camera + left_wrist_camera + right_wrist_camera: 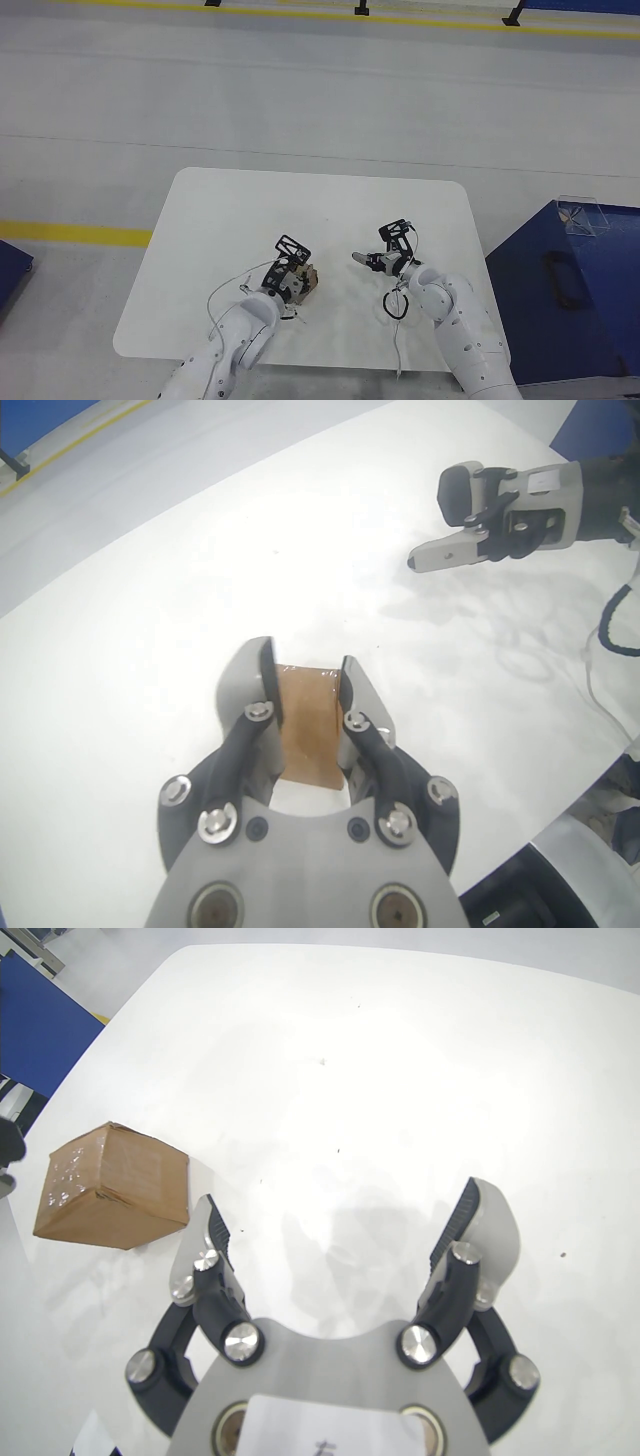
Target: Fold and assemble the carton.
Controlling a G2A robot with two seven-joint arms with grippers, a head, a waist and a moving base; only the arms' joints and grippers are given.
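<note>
Glossy white arms (245, 335), silver jaws, ribbed black pads (450, 1223), black linkages (220, 1298), shiny screws (419, 1342), looped black cable (604, 625)

In the left wrist view the left gripper (307, 660) covers most of the carton (307, 725). Just one brown strip shows between its fingers (367, 700), and the sides they press on are hidden. The right gripper (432, 532) has an arm (600, 500) that runs off the picture's edge. In the top view the carton is too small to tell how its flaps lie. In the right wrist view its back and bottom are hidden, and the table (400, 1028) is cut off by the edges.
</note>
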